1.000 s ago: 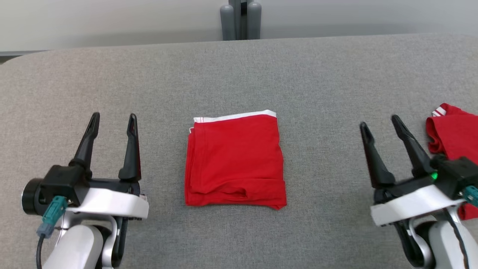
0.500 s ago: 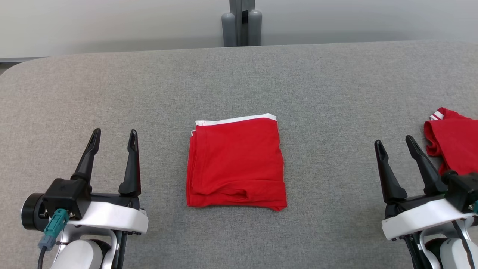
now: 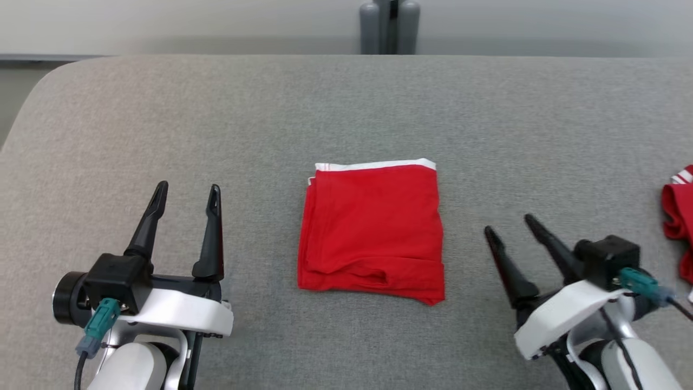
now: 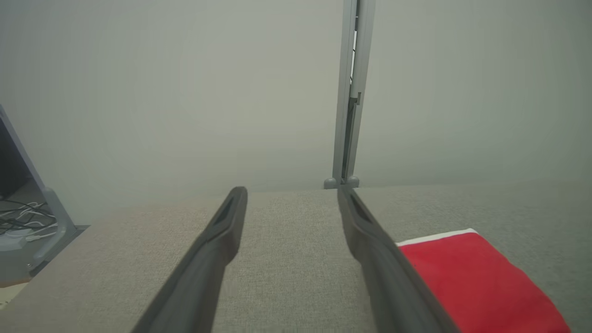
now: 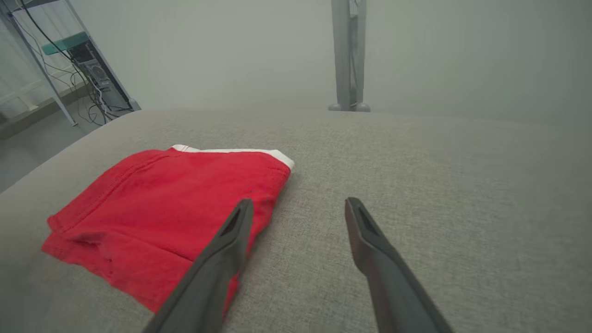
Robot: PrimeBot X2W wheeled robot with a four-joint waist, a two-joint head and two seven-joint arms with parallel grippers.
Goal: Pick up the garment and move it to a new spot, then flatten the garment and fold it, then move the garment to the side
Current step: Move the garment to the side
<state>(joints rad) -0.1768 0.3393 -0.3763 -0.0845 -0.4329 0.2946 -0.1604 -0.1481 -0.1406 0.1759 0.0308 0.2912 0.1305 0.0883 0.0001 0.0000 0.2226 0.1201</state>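
The red garment is seen folded into a nearly square packet, lying flat near the middle of the grey fabric-covered tabletop. A white band is shown along its far edge, and a thicker fold along its near edge. The left gripper is found at the lower left of the head view, well apart from the garment, with its two dark fingers standing wide apart and nothing between them. The right gripper is placed at the lower right, near the right edge of the garment but not touching it. Its jaws are also spread wide and empty, and its fingers are tilted toward the left. In the left wrist view, bare tabletop is seen between the fingers, and the garment is partly hidden behind the right-hand finger. In the right wrist view, the near corner of the garment is overlapped by the left-hand finger. A second red cloth with white stripes is cut by the right edge of the head view, well apart from the folded garment. A grey post is seen behind the far edge of the tabletop.
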